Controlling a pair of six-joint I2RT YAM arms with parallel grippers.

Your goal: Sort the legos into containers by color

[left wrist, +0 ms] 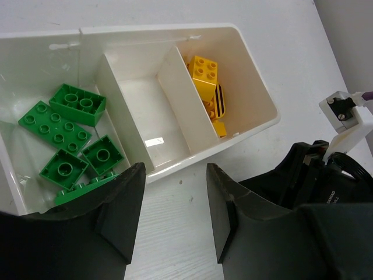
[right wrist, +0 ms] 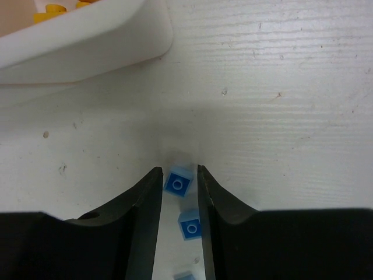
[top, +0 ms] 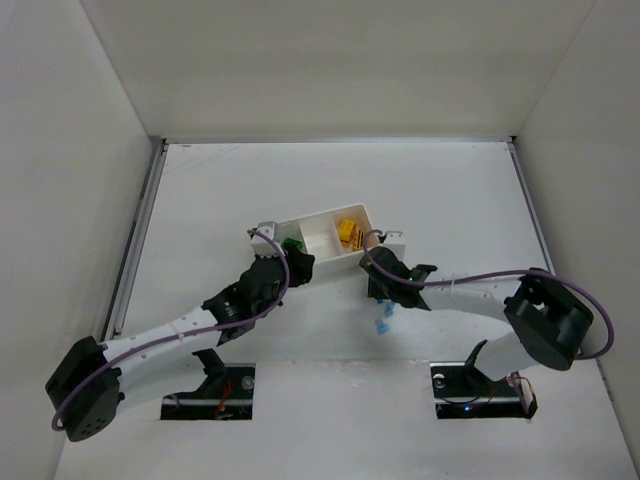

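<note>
Top external, tray (top: 300, 222): sits mid-table between the two arms. The yellow legos (top: 347, 232) are in its right compartment and the green legos (top: 292, 243) in its left.
Top external, blue legos (top: 382, 326): loose on the table (top: 450, 200) near the tray's right end, by the right gripper (top: 383, 290). I judge them the only colour left to sort.
Left wrist, left gripper (left wrist: 172, 216): jaws part open, holding nothing, hovering at the tray's near wall.
Left wrist, middle compartment (left wrist: 145, 111): bare, so likely meant for blue. The thin dividers leave a wide drop space.
Right wrist, right gripper (right wrist: 178, 175): jaws narrowed around one blue lego (right wrist: 176, 184) on the table. I cannot tell whether the fingers press it.
Right wrist, room: more blue bricks lie in line behind the first, between the fingers. The tray corner lies ahead, apart, with bare table to the right.
</note>
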